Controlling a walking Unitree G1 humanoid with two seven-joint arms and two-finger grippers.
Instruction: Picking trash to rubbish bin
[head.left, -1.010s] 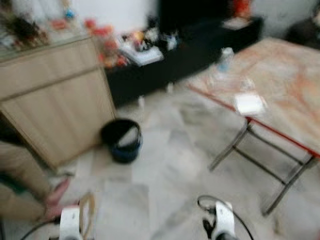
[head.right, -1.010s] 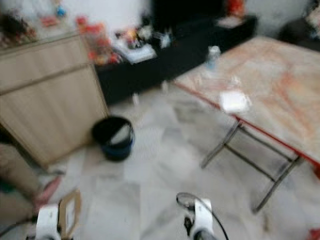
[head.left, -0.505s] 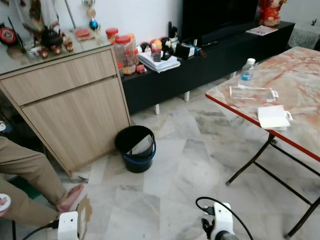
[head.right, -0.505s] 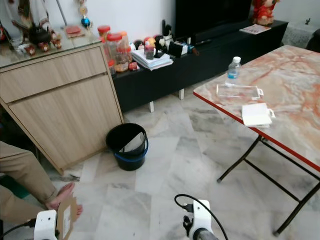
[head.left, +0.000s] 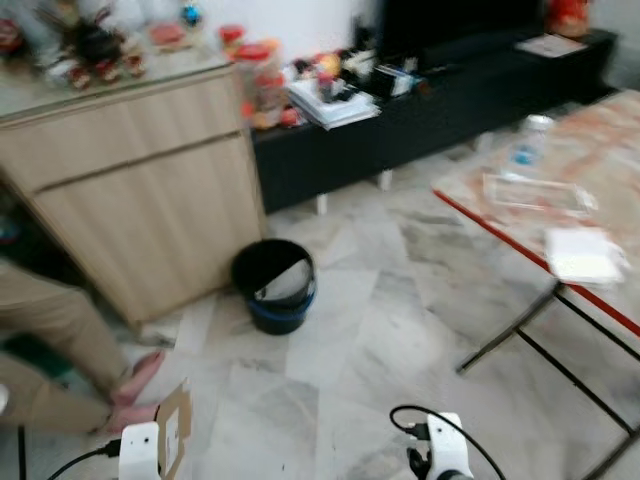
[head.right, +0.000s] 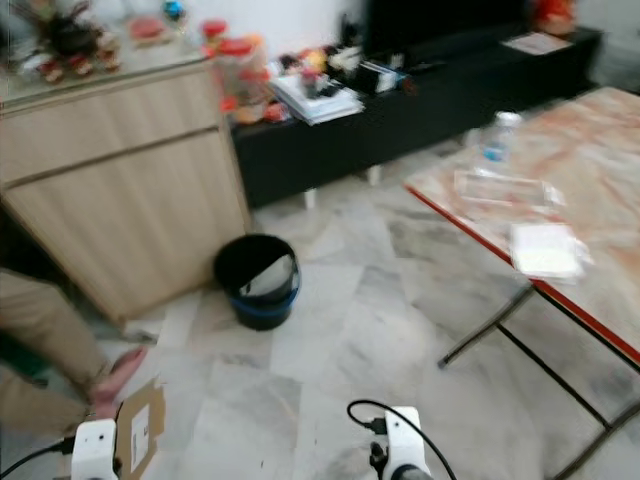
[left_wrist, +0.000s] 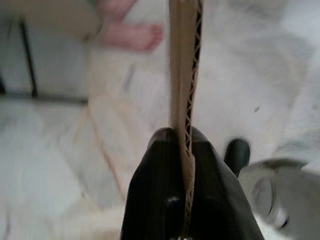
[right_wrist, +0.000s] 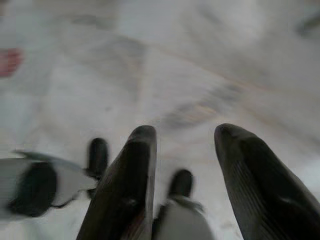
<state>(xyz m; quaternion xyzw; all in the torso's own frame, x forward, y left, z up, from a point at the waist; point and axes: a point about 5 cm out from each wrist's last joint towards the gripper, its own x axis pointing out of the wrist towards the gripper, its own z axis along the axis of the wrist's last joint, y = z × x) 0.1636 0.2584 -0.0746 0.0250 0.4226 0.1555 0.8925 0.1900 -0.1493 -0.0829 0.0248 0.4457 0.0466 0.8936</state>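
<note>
The robot is standing on a pale marble floor, and the head views are blurring with motion. Low on its left side, the left gripper is pinching a flat piece of cardboard edge-on, its two black fingers pressing tight against both faces of the sheet. In the head views the cardboard is sticking up beside the white wrist, with a pale label showing on its face. The right gripper is hanging over bare floor, its jaws standing apart with nothing between them.

Ahead, a black bin with a blue band is sitting on the floor just beside the corner of a wooden cabinet. The bin is well apart from the cardboard. Jars and small ornaments are crowding the cabinet top. Behind it a low black TV bench is running along the wall, carrying papers and clutter.

To the robot's right, a folding table with a red edge and a marbled top is holding a bottle, a clear tray and a white pack.

On the left, a person is sitting, with a tan trouser leg and a bare foot resting on the floor near the cardboard.
</note>
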